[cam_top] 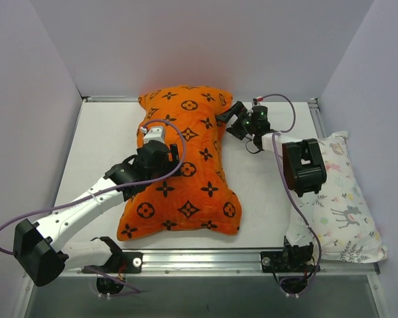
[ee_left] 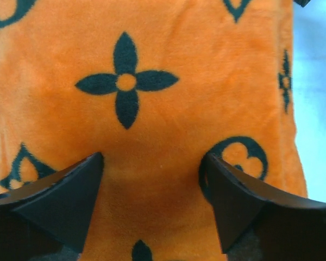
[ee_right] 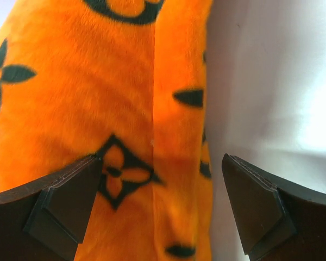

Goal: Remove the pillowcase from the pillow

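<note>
The orange pillowcase (cam_top: 186,165) with black flower and circle motifs lies stuffed in the middle of the table. The pillow is hidden inside it. My left gripper (cam_top: 169,151) hovers low over the case's left middle. In the left wrist view this gripper (ee_left: 152,157) stands open, and orange fabric (ee_left: 125,81) fills the gap between its fingers. My right gripper (cam_top: 227,122) is at the case's upper right edge. In the right wrist view it (ee_right: 162,157) is open and straddles the edge of the case (ee_right: 98,98), with a seam running between the fingers.
A white pillow with pastel animal print (cam_top: 345,199) lies along the table's right side, beside the right arm. White walls close in the table (cam_top: 106,139) at the back and both sides. A metal rail runs along the near edge.
</note>
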Controlling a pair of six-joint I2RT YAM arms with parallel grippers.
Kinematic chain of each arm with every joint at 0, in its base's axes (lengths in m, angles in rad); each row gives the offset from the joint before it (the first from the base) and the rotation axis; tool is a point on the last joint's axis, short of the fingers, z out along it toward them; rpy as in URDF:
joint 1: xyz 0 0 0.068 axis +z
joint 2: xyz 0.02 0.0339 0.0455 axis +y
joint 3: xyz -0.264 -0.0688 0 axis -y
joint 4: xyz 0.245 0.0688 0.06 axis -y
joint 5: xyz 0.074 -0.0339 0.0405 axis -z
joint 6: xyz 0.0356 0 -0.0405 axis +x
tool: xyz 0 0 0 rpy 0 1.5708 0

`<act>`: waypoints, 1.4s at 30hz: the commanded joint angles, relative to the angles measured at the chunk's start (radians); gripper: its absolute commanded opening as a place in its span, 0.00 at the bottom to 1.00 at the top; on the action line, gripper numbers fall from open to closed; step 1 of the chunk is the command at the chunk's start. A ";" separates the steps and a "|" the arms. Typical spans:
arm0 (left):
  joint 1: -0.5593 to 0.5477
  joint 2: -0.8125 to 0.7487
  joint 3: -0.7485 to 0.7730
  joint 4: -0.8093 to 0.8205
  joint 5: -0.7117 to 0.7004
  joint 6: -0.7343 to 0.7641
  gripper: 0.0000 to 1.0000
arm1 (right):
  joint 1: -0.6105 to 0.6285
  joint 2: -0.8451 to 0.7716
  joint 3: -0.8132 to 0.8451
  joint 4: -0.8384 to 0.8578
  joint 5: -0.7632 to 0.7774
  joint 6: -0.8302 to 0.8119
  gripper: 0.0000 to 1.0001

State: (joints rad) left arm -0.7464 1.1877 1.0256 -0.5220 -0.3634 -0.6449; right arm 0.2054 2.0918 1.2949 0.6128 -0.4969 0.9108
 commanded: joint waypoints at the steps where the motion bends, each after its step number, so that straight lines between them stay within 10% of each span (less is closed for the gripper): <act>1: -0.001 0.001 -0.016 -0.016 -0.065 -0.035 0.82 | 0.052 0.043 0.119 0.070 0.020 0.011 1.00; 8: 0.012 0.015 -0.051 -0.027 -0.095 -0.068 0.51 | 0.092 0.091 0.158 0.134 0.037 0.045 0.78; 9: 0.016 0.013 -0.056 -0.027 -0.095 -0.070 0.44 | 0.092 0.085 0.155 0.139 0.037 0.051 0.47; 12: 0.051 0.007 -0.064 -0.029 -0.088 -0.065 0.18 | 0.086 0.013 0.097 0.140 0.057 0.045 0.00; 21: 0.240 0.073 0.057 -0.027 -0.054 -0.021 0.10 | 0.167 -0.474 -0.034 -0.147 0.177 -0.203 0.00; 24: 0.300 0.119 0.105 -0.009 -0.010 -0.018 0.18 | 0.245 -0.581 0.035 -0.315 0.263 -0.341 0.00; 29: 0.314 0.142 0.270 -0.022 0.059 0.054 0.74 | 0.386 -0.628 0.248 -0.608 0.337 -0.458 0.00; 32: 0.305 0.087 0.356 -0.041 0.104 0.128 0.88 | 0.414 -0.610 0.334 -0.703 0.370 -0.486 0.00; 42: 0.193 -0.109 0.354 -0.111 0.199 0.290 0.95 | 0.479 -0.570 0.455 -0.844 0.469 -0.520 0.00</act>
State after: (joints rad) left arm -0.5369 1.1046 1.3911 -0.6041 -0.2253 -0.4305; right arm 0.6556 1.5219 1.6547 -0.2802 -0.0650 0.4164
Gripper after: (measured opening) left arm 0.944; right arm 0.074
